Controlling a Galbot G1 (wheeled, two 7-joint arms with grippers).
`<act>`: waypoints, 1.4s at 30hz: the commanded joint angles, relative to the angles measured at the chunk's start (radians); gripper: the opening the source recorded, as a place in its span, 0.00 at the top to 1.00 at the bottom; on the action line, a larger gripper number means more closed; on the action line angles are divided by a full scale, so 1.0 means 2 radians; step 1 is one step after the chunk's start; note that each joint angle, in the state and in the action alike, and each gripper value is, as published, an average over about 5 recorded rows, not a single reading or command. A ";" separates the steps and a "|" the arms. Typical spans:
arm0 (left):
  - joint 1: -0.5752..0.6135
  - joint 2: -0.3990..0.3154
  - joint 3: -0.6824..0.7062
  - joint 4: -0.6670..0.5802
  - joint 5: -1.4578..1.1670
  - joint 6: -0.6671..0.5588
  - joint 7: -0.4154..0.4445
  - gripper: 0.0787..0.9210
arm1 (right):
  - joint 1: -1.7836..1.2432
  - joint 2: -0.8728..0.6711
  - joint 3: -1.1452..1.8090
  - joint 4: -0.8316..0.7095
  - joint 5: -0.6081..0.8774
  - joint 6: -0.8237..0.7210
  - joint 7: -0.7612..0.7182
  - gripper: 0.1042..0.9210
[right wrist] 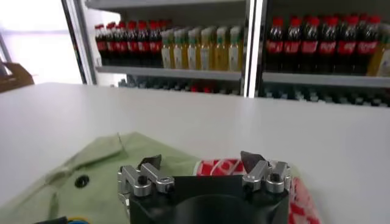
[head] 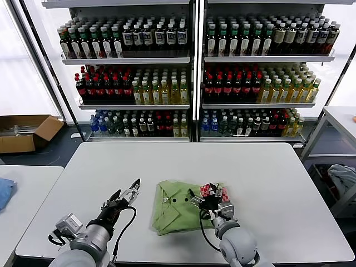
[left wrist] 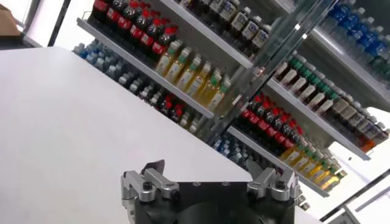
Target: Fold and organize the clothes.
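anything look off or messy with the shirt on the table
The green polo shirt lies folded but skewed to the table edge, hem rumpled, red-and-white checkered print exposed. The right gripper hovers open over it; the left gripper is open beside it.

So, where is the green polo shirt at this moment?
In the head view, the green polo shirt lies folded on the white table near its front edge, between the open left tool and the open right tool, which hovers over its checkered print.

The polo shirt (head: 181, 207) lies on the surface (head: 267, 178) toward its six o'clock edge. The left pincer (head: 127, 197) is at the shirt's nine o'clock, apart from it; the right pincer (head: 207, 201) is over its three o'clock side. Shelves of bottles (head: 194, 72) stand beyond at twelve o'clock.
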 commanded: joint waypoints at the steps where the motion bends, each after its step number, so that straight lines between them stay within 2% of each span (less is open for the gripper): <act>1: 0.005 -0.002 0.003 0.011 0.028 -0.008 0.015 0.12 | 0.014 0.014 -0.007 -0.022 0.003 0.003 0.017 0.12; 6: -0.010 0.003 0.003 0.026 0.057 -0.011 0.033 0.12 | 0.005 -0.012 0.026 0.078 0.029 0.064 0.003 0.12; 12: -0.024 0.015 -0.011 0.051 0.135 -0.037 0.102 0.12 | -0.064 -0.023 0.107 0.141 0.003 0.111 -0.042 0.12; 21: -0.024 0.030 -0.044 0.093 0.243 -0.095 0.219 0.12 | -0.186 -0.024 0.250 0.152 0.021 0.166 -0.130 0.12; 28: -0.025 0.034 -0.085 0.094 0.282 -0.125 0.278 0.12 | -0.225 -0.016 0.340 0.146 0.038 0.201 -0.164 0.12; 42: 0.012 0.011 -0.150 0.082 0.292 -0.140 0.319 0.12 | -0.252 0.004 0.398 0.137 0.032 0.222 -0.151 0.12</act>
